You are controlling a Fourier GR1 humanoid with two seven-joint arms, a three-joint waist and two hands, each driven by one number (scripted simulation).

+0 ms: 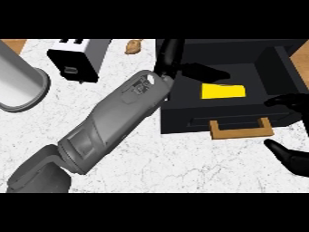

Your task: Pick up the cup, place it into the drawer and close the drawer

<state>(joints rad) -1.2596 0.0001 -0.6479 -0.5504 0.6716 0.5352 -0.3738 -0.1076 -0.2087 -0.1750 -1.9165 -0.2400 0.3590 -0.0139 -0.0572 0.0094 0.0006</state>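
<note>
The yellow cup (224,90) lies inside the open black drawer (183,115), near its middle. My left forearm reaches diagonally up from the lower left. My left hand (173,59) hangs over the drawer's left rim with straight fingers (207,71) pointing right, just above and left of the cup, holding nothing. My right hand (307,136) shows at the right edge, open, its fingers spread to the right of the drawer's wooden handle (242,129) and apart from it.
A black and silver toaster (79,56) stands at the back left. A large white cylinder (13,74) lies at the far left. A small tan object (134,46) sits left of the drawer. The marble counter (183,163) runs in front.
</note>
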